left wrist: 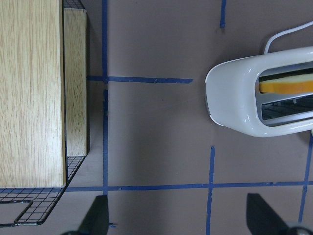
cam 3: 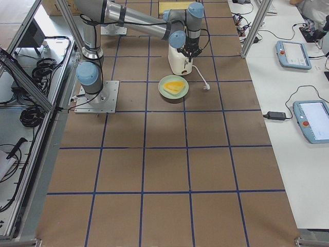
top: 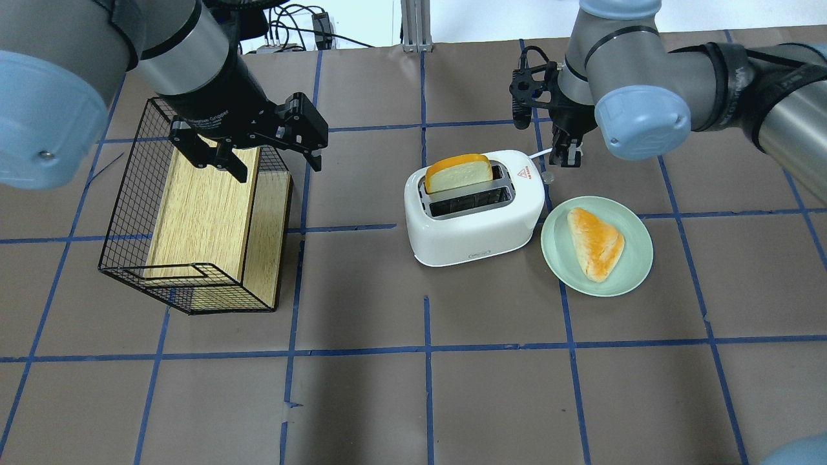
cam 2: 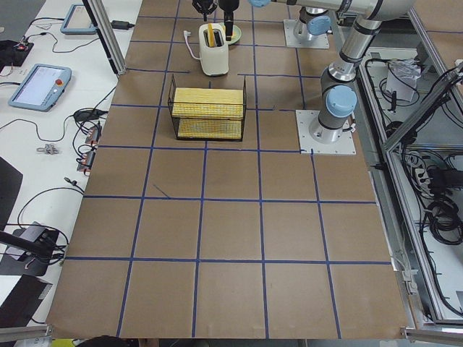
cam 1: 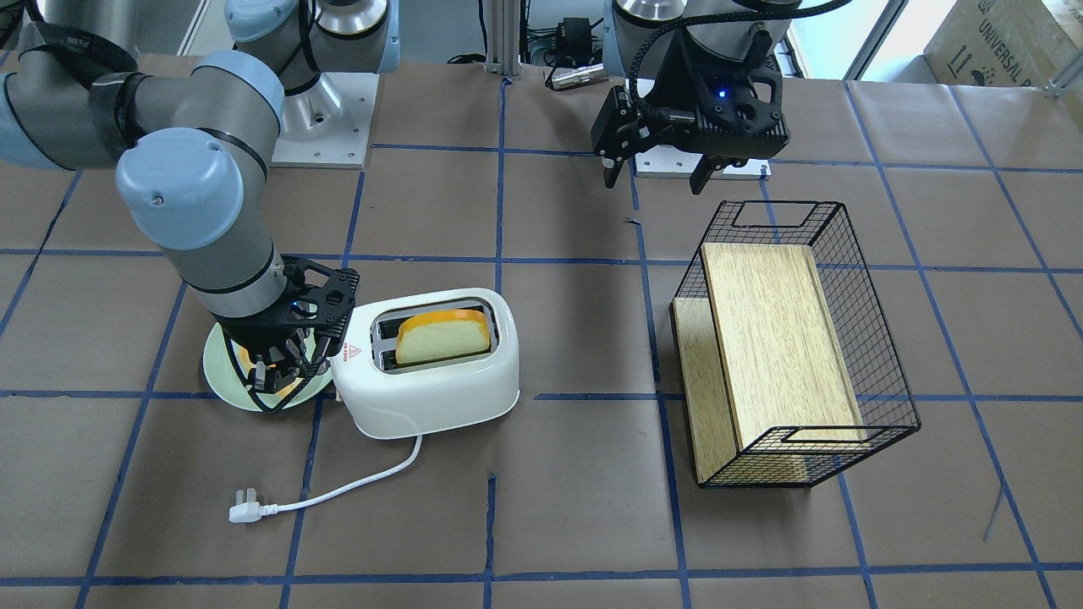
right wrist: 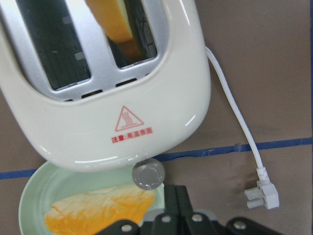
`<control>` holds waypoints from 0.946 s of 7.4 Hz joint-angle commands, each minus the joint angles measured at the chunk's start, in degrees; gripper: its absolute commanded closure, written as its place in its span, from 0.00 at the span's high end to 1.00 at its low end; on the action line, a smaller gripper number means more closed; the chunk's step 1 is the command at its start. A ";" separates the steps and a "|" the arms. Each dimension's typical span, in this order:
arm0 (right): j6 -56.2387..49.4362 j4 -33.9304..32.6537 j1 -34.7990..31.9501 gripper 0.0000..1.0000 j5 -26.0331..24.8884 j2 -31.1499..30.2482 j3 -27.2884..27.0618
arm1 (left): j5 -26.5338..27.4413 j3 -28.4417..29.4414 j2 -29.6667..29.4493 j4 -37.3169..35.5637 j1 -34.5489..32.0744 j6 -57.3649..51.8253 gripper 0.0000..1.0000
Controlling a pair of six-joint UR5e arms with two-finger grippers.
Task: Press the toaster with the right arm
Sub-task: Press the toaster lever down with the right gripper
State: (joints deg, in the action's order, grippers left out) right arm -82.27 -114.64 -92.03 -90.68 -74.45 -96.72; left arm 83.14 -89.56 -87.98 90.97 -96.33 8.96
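Toaster (right wrist: 98, 105) bears red heat-warning triangle (right wrist: 128, 119); box (cam 1: 1007, 38) reads "UNIVERSAL".

A glossy white two-slot toaster (top: 475, 213) sits on a brown worktop (top: 362, 290) gridded with blue tape, an orange-crusted bread slice (top: 457, 174) standing in its far slot. The right arm's black end effector (top: 565, 152) hangs just off the toaster's right end, above a pale green round plate (top: 636, 265) that holds a triangular toasted piece (top: 596, 242).

Table (cam 1: 575, 507) covered in brown paper and divided into squares by blue tape lines (cam 1: 592, 396). A white side bench runs along one long edge and carries control tablets (cam 3: 293, 54). Aluminium frame posts (cam 2: 103, 36) stand at the edges. A cardboard box (cam 1: 998, 42) sits beyond one corner. Lighting is bright and even.
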 commanded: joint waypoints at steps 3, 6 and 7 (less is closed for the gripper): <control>0.52 -1.72 -0.16 0.13 0.06 0.00 -2.51 | 0.00 0.00 0.00 0.00 0.00 0.00 1.00; 0.35 -2.78 0.01 0.13 0.06 0.62 -2.69 | 0.00 0.00 0.00 0.00 0.00 0.00 1.00; 0.18 -2.87 0.10 0.13 0.15 0.79 -3.21 | 0.00 0.00 0.00 0.00 0.00 0.00 1.00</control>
State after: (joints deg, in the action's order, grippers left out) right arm -82.03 -117.38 -92.01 -90.60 -73.83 -99.54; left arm 83.14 -89.56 -87.98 90.97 -96.33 8.96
